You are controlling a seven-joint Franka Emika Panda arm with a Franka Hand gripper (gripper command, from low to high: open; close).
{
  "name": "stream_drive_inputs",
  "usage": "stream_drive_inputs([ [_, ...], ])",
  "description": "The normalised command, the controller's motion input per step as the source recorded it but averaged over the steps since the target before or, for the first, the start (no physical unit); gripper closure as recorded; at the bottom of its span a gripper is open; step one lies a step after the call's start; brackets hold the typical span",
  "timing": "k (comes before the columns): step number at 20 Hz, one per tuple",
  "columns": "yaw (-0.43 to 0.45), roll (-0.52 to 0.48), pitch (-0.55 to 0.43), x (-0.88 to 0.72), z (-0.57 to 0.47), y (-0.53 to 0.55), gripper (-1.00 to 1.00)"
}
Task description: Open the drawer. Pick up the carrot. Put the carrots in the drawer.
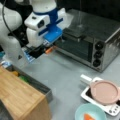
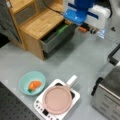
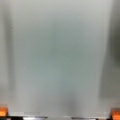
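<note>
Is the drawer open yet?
Open. In both front views the drawer is pulled out from under the wooden top, its inside showing with something green lying in it.

In a front view the drawer (image 2: 57,37) stood pulled out from under the cabinet's wooden top (image 2: 41,22) at the upper left, and the claw (image 2: 86,29) hung just right of it above the counter (image 2: 82,60). The bowl (image 2: 23,86) holding the carrot (image 2: 34,85) sat at lower left, just left of the cooker (image 2: 43,111) bearing the pan (image 2: 58,100). The toaster oven (image 2: 108,97) stood at the right edge.
</note>
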Motion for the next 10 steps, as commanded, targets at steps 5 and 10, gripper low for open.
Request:
stream_drive_inputs([
  [5, 0.038, 0.047, -0.007, 0.04, -0.07, 0.05, -1.0],
  [10, 0.035, 0.06, -0.02, 0.05, -0.06, 0.01, -1.0],
])
